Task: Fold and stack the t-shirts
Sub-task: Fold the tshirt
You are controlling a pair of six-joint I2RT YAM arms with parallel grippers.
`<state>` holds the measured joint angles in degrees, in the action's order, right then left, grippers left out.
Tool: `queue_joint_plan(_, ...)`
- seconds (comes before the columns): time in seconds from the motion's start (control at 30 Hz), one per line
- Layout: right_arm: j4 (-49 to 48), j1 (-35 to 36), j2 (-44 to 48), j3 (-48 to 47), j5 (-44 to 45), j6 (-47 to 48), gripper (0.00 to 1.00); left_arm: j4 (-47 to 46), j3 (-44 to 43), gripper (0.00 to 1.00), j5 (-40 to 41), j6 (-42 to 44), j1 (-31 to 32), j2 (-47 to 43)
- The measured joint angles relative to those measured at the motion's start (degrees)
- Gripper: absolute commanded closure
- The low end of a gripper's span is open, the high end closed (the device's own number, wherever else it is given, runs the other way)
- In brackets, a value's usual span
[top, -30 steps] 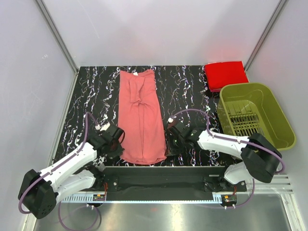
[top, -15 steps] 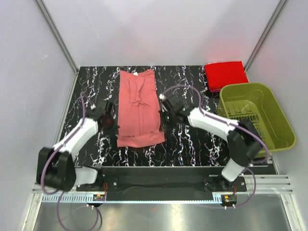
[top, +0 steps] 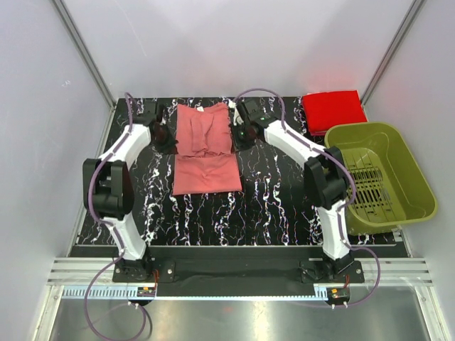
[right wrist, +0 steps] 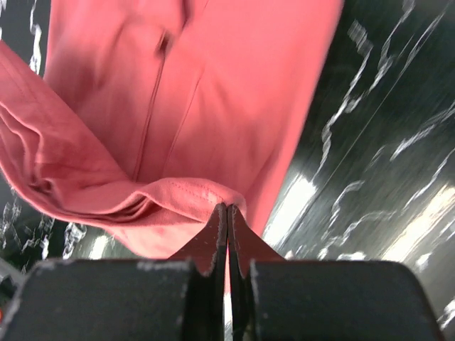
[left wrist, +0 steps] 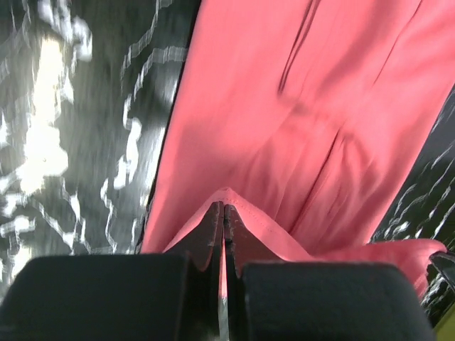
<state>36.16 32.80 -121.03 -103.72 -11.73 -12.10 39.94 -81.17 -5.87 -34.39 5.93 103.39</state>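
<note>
The salmon-pink t-shirt [top: 205, 145] lies on the black marbled table, its near part lifted and carried over its far part. My left gripper [top: 166, 136] is shut on the shirt's left hem corner [left wrist: 234, 206]. My right gripper [top: 240, 135] is shut on the right hem corner [right wrist: 213, 195]. Both hold the cloth just above the shirt's upper half. The brighter red t-shirt [top: 333, 110] lies folded at the far right corner, away from both grippers.
An olive-green plastic basket [top: 398, 153] stands at the right edge, just in front of the red shirt. White walls close in the table's far and side edges. Bare marbled table [top: 277, 206] lies in front of the shirt.
Both grippers have carried the shirt's near hem from the table's front towards the far side, folding the shirt over itself. The arms now reach far out.
</note>
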Motion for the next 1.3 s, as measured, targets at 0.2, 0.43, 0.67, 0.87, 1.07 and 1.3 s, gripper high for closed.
queue_joint_plan(0.2, 3.06, -2.73, -8.37, -12.22, -0.35, 2.51, 1.00, 2.75, -12.81, 1.00, 0.22, 1.07, -1.07, 9.38)
queue_joint_plan(0.43, 5.27, -4.15, -14.88, -21.07, -1.75, 4.07, 1.00, 4.92, -20.15, 1.00, 0.28, 1.60, -1.68, 16.52)
queue_joint_plan(0.67, 5.31, -4.15, -18.29, -23.28, -2.99, 4.70, 1.00, 5.66, -20.50, 1.00, 1.22, 1.62, -2.82, 18.84)
queue_joint_plan(0.87, 4.48, -4.15, -20.48, -25.29, -2.95, 4.76, 0.98, 5.46, -20.72, 0.76, 2.03, 1.73, -3.34, 19.56)
queue_joint_plan(1.07, 3.54, -4.15, -21.66, -27.21, -2.47, 4.90, 0.70, 5.51, -22.05, 0.61, 1.97, 1.75, -4.57, 20.74)
queue_joint_plan(1.3, 4.02, -4.48, -21.49, -30.45, 0.37, 5.40, 0.68, 6.49, -23.10, 0.52, 6.88, 4.57, -5.05, 18.58)
